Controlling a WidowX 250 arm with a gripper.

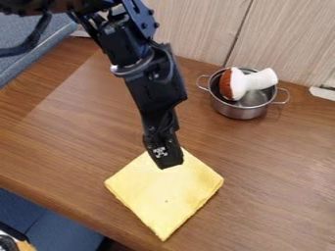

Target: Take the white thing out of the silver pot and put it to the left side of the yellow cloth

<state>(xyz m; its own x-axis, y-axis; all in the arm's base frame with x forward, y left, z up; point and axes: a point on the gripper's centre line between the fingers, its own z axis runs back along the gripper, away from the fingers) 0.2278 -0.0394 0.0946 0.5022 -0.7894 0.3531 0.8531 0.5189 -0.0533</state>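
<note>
The black gripper hangs over the upper part of the yellow cloth, well to the left of and nearer than the pot. The cloth lies flat, turned like a diamond, at the lower middle. At the upper right stands the silver pot with two side handles. A white thing with a reddish-brown end rests in the pot, tilted, its white end sticking out over the right rim and its brown end at the left. The gripper is apart from both pot and white thing.
The wooden table runs under everything, with its front edge crossing the lower left. A pale wood-grain wall stands close behind the pot. A white object lies at the right edge by the wall, and blue-grey surfaces border the table at the left.
</note>
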